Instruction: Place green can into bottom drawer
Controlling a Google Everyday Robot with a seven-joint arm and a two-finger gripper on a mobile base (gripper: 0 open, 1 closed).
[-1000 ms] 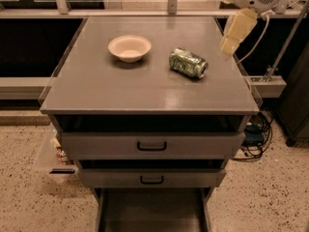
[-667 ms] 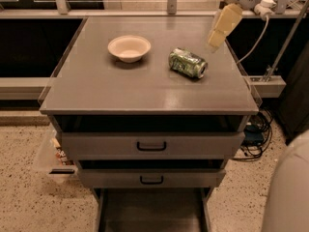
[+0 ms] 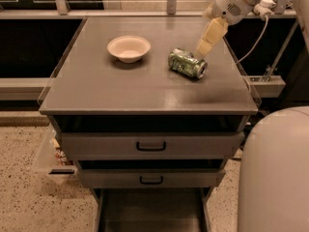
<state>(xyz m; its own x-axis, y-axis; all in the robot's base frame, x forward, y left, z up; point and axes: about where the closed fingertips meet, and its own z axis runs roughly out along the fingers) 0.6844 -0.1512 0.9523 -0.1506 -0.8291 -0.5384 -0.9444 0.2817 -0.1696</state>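
The green can lies on its side on the grey cabinet top, right of centre, with its silver end facing right and front. My gripper reaches down from the upper right, and its cream tip is just above and behind the can's right end. The gripper holds nothing. The bottom drawer is pulled out at the foot of the cabinet, a dark shallow tray with nothing showing in it.
A beige bowl sits left of the can. Two upper drawers with black handles are partly out. My white body fills the lower right. A clear plastic bin hangs at the cabinet's left side.
My gripper has moved left and down from beyond the cabinet's right edge to just above the can. The can and bowl have not moved.
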